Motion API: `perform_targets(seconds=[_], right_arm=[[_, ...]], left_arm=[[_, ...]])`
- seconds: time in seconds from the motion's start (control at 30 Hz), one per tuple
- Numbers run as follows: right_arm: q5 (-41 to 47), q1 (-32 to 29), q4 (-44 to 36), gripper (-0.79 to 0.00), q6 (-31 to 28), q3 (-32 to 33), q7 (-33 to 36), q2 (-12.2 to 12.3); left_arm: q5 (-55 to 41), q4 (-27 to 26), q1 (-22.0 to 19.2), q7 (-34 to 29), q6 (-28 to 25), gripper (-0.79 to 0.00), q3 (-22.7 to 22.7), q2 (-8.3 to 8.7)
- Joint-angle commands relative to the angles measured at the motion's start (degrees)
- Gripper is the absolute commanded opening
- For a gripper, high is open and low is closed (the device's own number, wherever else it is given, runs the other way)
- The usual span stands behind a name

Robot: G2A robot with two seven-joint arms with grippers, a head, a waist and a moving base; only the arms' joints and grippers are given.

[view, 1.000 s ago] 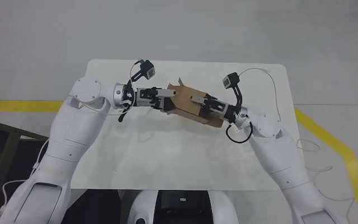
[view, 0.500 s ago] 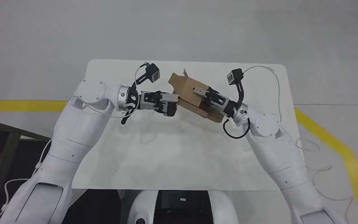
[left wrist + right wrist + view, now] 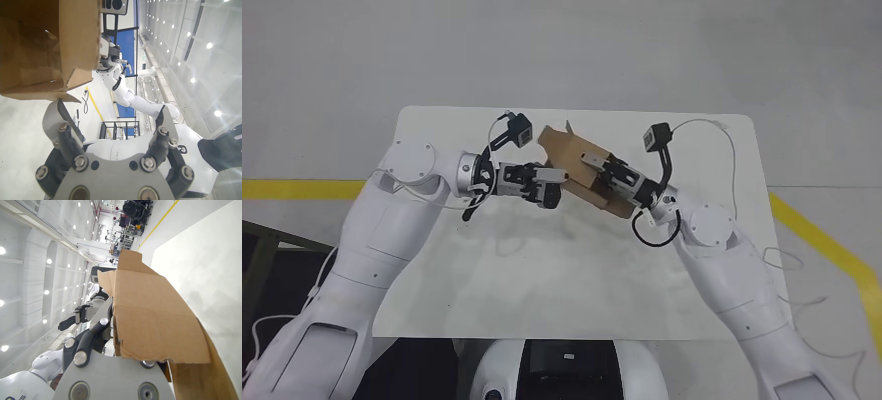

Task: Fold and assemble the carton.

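Shifted slightly, carton stays clamped in right pincer; left pincer gapes empty alongside.

No readable text, label or number is showing anywhere on the plain brown cardboard carton or white table.

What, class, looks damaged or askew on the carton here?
The carton has a ragged, torn flap edge beside the right gripper, and it is held askew over the table with its flaps loose.
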Motion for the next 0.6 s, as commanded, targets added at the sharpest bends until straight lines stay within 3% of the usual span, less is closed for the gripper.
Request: perform_targets(seconds=[0.0,0.57], right_arm=[[-0.04,-0.13,-0.12,-0.785,0.15,-0.21,-0.14,-0.11],[-1.05,0.11,0.29,-0.785,0.43,-0.65,0.04,-0.75]], left_arm=[[-0.08,0.15,-0.11,0.02,-0.04,0.0,0.14,-0.05],[-0.13,0.5,-0.48,-0.48,-0.38,0.0,0.31,-0.14]])
